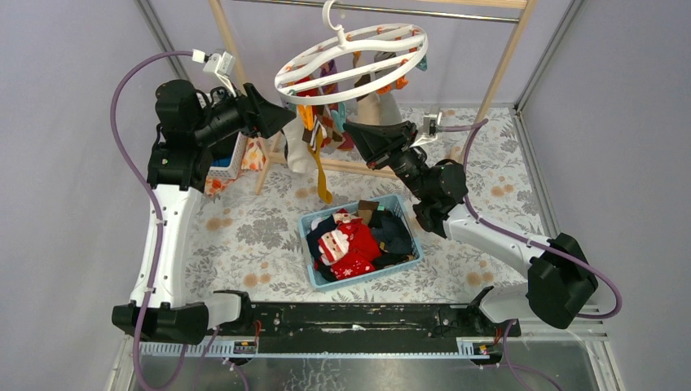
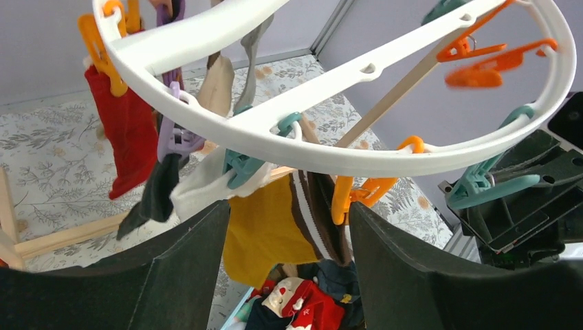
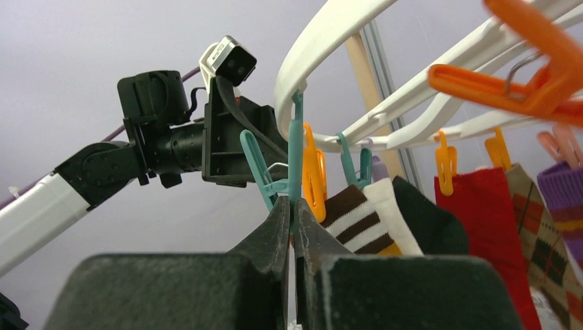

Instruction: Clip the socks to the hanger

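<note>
Our right gripper [image 3: 294, 213] pinches shut on a teal clip [image 3: 295, 144] under the hanger [image 2: 344, 155]. The left gripper [image 2: 285, 220] gapes empty beside it. Loose socks [image 1: 350, 240] wait in the near basket [image 1: 363, 278]. We'd steady the ring before clipping.

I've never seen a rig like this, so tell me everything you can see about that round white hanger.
The hanger is a round white ring, plastic by its look, with cross spokes and a top hook over the bar of a wooden frame. It hangs tilted. Orange, teal and purple clips dangle beneath; several hold socks, red, mustard and striped among them. The right gripper is shut on one teal clip.
</note>
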### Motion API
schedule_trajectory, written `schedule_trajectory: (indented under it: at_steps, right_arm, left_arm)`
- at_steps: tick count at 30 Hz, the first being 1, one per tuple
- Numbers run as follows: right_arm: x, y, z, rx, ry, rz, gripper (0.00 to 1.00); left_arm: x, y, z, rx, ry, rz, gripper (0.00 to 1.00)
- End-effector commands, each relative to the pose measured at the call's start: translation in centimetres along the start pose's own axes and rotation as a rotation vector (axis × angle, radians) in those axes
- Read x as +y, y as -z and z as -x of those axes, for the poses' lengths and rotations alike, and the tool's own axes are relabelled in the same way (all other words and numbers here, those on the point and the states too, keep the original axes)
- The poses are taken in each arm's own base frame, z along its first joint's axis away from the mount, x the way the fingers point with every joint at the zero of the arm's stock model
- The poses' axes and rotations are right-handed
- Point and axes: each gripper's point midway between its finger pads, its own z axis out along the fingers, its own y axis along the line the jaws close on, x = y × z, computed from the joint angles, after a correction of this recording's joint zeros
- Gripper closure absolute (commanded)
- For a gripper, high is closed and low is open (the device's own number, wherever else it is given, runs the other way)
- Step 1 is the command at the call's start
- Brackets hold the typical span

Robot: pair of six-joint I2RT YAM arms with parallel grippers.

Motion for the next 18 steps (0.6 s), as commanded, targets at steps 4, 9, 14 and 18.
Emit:
schedule_trajectory:
  at_steps: [4,9,14,18]
  right_arm:
    - [1.6,-0.5,1.7,-0.017,0.127,-0.031,1.0]
    - [1.3,-1.0,1.3,0.0,0.221,-0.13,1.0]
    - [2.4,-1.5,0.1,0.029,0.32,-0.196,1.0]
    - [2.7,-1.9,-0.3,0.041,0.386,-0.249,1.0]
  left_arm:
    - [-2.2,1.4,1.8,-0.039,-0.071,-0.029,0.3]
    - [-4.3,3.3,0.6,-0.012,-0.082,-0.076,0.23]
    - [-6.3,4.5,-0.5,0.018,-0.067,-0.146,0.19]
    - [-7.5,4.4,-1.2,0.047,-0.043,-0.195,0.19]
